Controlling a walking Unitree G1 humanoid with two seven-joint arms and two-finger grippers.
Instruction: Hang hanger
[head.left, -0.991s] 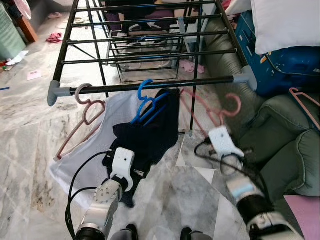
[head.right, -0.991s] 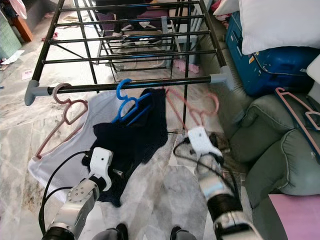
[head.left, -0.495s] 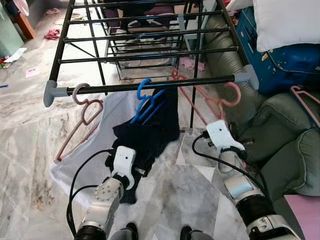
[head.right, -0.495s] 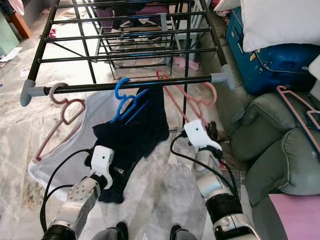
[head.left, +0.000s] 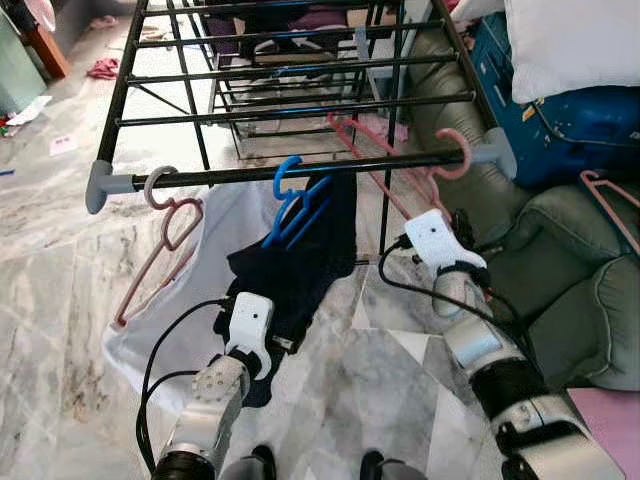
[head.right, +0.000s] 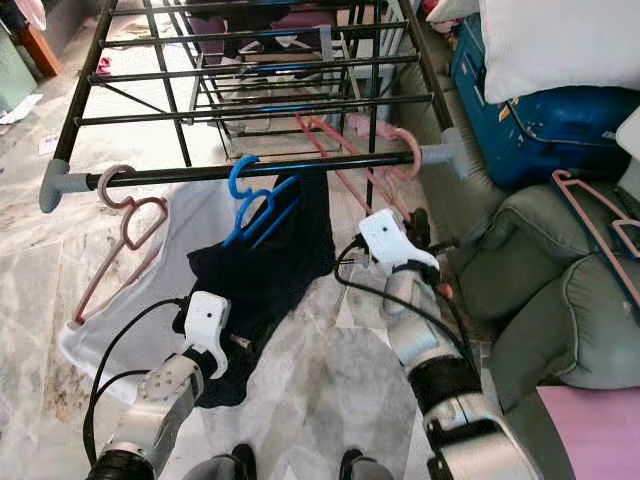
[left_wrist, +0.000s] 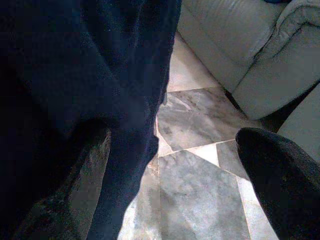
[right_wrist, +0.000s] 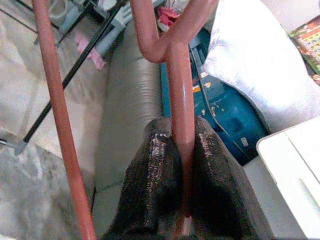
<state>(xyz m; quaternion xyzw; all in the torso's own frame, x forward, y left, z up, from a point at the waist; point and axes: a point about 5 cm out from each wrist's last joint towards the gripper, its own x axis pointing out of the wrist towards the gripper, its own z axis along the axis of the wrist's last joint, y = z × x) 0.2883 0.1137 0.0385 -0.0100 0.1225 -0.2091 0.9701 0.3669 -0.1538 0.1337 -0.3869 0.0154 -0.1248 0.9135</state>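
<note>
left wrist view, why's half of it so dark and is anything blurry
Left wrist view: the dark garment hangs close to the lens, shading that side, and the near finger is a soft, out-of-focus blob; the marble floor is evenly lit. Right wrist view: the pink hanger is sharp with slight glare.

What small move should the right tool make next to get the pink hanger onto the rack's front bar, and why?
Probably lower it a little so the hook settles on the front bar. The right tool is clamped on the pink hanger, whose hook curls at the bar's right end, apparently not yet resting on it.
</note>
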